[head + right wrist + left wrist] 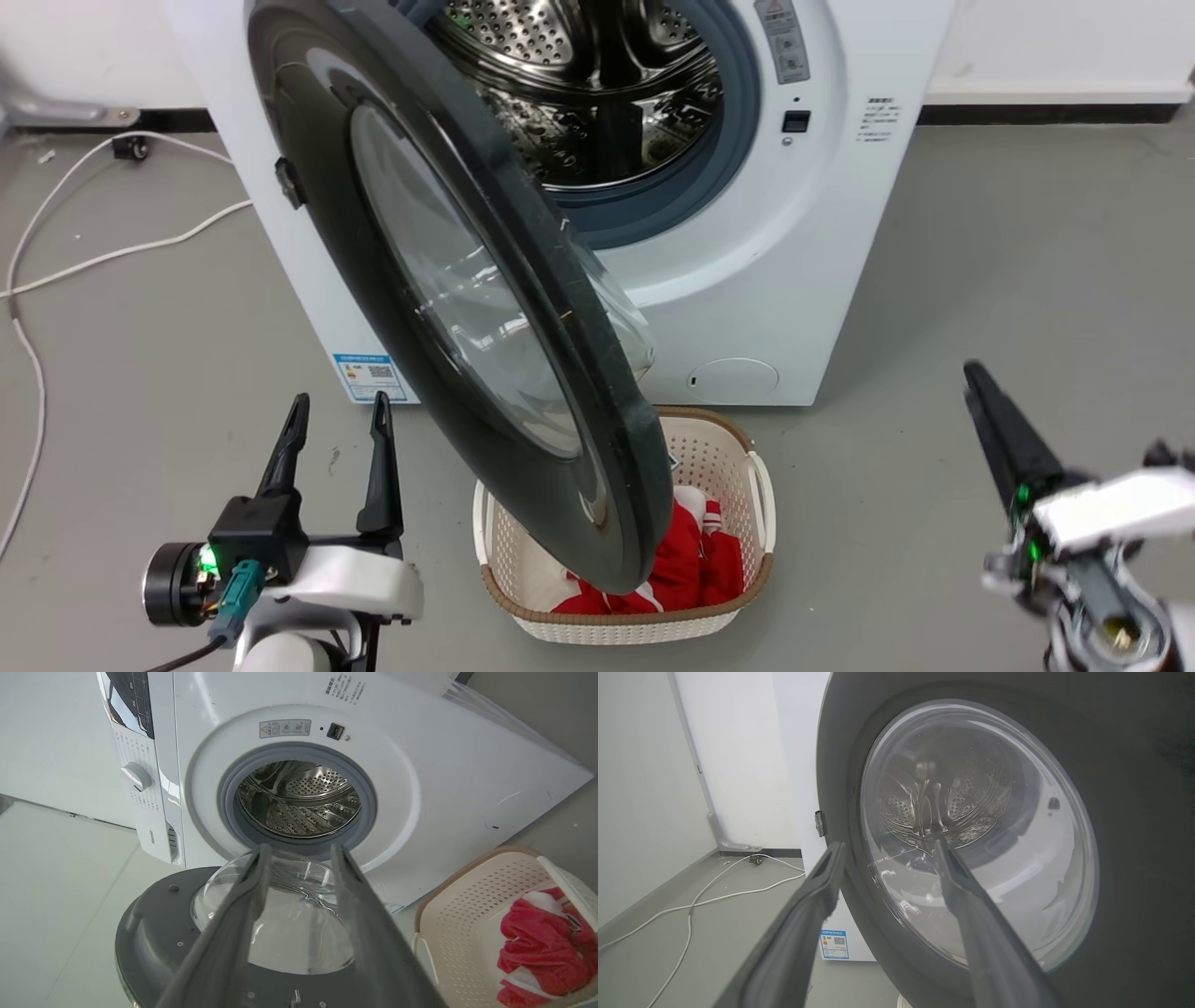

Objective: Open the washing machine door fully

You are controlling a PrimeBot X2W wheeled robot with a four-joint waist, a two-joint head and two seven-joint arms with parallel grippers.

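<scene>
**Door stands half open, both grippers empty**

Head view: you see the door point(439, 289) swung out from the washer point(803, 280), hinged at your left, its glossy black outer face turned to your left side. Its lower rim hangs over the basket point(762, 485) on the floor, where red cloth point(695, 560) lies. The steel drum point(579, 93) shows behind it. Your left gripper point(339, 403) stands just beside the door's outer face, fingers parted and holding nothing. Your right gripper point(973, 375) is well apart at the lower right; here its fingers overlap, so you cannot read the gap.

Left wrist view: the left gripper point(888, 844) points at the door point(1017, 812), jaws spread, one finger before the black rim, the other before the glass. A white cable point(714, 896) trails over the floor.

Right wrist view: the right gripper point(301, 848) is spread and empty, aimed at the drum point(299, 798). The door point(154, 933) shows its grey inner face and bulging glass below the opening; the basket point(467, 896) sits at right.
</scene>
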